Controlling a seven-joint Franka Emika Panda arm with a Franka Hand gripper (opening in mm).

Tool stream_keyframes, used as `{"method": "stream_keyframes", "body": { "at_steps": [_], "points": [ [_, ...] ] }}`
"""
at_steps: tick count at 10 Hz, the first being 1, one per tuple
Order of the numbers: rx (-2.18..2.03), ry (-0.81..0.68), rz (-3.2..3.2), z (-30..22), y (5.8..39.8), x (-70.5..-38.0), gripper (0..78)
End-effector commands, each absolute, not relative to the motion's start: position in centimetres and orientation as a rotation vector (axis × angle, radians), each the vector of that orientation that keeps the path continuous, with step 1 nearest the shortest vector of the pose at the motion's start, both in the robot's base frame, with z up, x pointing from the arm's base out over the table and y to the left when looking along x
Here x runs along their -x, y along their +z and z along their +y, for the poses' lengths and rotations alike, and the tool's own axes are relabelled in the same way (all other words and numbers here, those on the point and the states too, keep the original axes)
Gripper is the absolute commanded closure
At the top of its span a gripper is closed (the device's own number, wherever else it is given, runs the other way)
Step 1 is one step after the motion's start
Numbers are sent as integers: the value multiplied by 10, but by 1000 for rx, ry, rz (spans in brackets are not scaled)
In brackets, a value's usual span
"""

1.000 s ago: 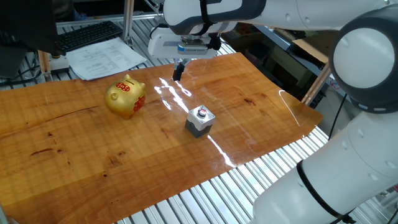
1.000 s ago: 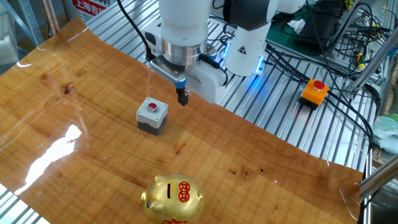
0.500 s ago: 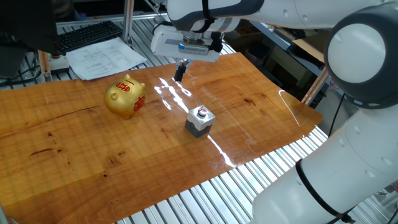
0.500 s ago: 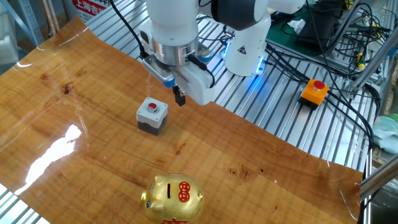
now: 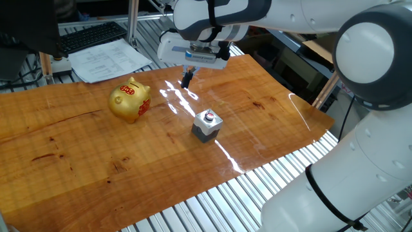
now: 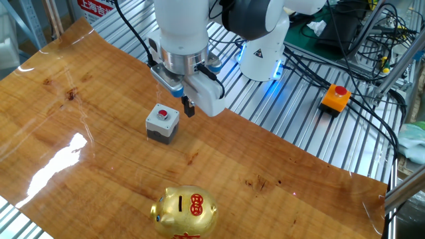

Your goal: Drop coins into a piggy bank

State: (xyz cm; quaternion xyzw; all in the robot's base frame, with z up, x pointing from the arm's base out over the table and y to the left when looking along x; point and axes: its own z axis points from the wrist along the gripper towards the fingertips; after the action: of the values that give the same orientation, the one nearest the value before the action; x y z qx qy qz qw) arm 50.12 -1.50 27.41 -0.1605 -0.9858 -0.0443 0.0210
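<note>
The gold piggy bank stands on the wooden table top, left of centre; in the other fixed view it is at the near edge, showing a coin slot and red marks. My gripper hangs above the table, apart from the pig and just beyond the grey block; it also shows in the other fixed view. Its dark fingers are pressed together. No coin shows between them.
A small grey block with a red button sits mid-table, close to the gripper. A keyboard and papers lie behind the table. An orange stop-button box and cables lie on the metal frame.
The gripper has shifted a little closer to the grey block, and the wrist has turned. The pig and block have not moved.
</note>
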Motion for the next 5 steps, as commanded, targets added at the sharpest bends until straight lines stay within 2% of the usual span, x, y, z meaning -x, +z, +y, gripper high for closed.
{"method": "stream_keyframes", "body": {
  "at_steps": [1,5],
  "points": [
    [493,-141,-3060,-15,275,-502,776],
    [499,-139,-3062,-15,275,-502,776]
  ]
}}
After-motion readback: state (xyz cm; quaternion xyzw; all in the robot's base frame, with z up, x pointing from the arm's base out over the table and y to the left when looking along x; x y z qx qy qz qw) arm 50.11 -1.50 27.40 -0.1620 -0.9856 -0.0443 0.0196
